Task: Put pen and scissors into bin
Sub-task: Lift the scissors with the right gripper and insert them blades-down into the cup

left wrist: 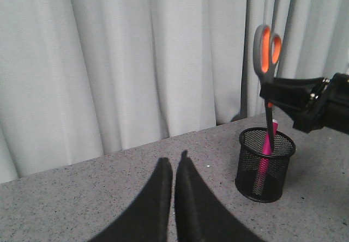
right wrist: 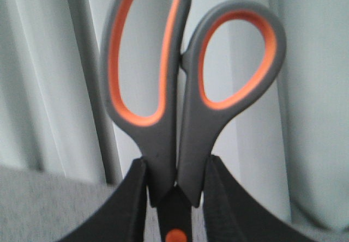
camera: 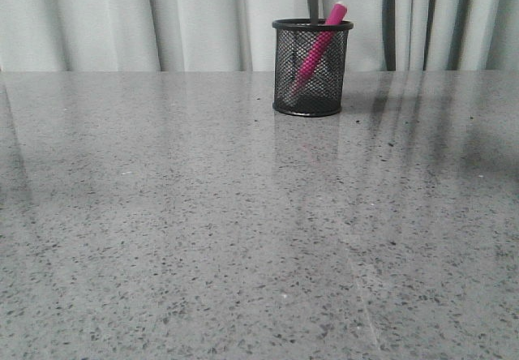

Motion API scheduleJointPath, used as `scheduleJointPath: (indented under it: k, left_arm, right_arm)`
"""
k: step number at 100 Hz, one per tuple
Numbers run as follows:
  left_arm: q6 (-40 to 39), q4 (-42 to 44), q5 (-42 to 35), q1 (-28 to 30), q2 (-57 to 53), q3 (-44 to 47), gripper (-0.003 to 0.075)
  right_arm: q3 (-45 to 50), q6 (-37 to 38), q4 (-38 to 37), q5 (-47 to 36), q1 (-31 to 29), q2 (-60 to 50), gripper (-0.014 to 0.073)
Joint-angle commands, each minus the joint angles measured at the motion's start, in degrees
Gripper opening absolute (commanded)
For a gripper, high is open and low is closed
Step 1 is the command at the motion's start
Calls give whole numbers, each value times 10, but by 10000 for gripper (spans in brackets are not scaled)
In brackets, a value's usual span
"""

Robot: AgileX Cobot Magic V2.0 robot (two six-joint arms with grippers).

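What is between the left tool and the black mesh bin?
Nothing: in the left wrist view, only bare grey speckled tabletop lies between the left tool and the black wire-mesh bin.

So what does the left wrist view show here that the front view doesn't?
Unlike the front view, the left wrist view shows the scissors' handles, held upright by the right pincer with the blades pointing down into the bin, and the left pincer shut with nothing in it. The front view shows a wider stretch of grey table in front of the bin. Both show the bin with the pen leaning inside, in front of the curtain.
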Motion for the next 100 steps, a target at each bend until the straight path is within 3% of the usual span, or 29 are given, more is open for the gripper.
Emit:
scheduleJointPath:
  k: [1,78,87,100]
  left_arm:
    - [-1,-32,-12,1,-4,-14,-19]
    - [0,-32,-12,1,-4,-14,-19]
    - [0,-32,-12,1,-4,-14,-19]
    - [0,-32,-12,1,-4,-14,-19]
  right_arm:
    - [-20,1,-7,-37,0,-7,-76]
    - [41,1,-7,-38,-1,5,-70]
    - [41,1,-7,-38,-1,5,-10]
    - [41,1,-7,-51,-1,5,182]
